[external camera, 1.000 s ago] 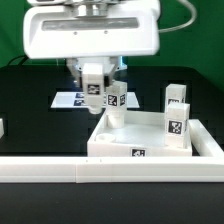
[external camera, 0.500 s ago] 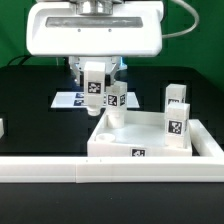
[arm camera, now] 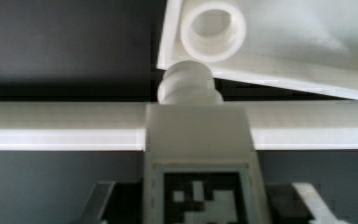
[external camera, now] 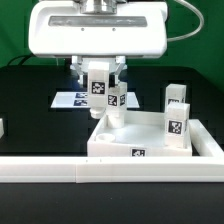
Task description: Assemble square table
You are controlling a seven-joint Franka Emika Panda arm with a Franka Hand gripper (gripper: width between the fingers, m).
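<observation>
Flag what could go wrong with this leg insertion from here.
1. In the wrist view the leg's tip sits beside the corner hole, not over it; pressing down could jam it on the tabletop rim.
2. The claw holds the leg high up, so side load may tilt it.
3. Another leg stands nearby and might get bumped.

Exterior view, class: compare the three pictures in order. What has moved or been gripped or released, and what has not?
The gripper, jaws shut on a small white tagged leg block, shifted slightly toward the exterior view's right, the leg's lower end staying at the corner of the large white square plastic tabletop. Nothing was taken or released. The tabletop, the leg blocks standing on it and the marker board stayed put.
</observation>
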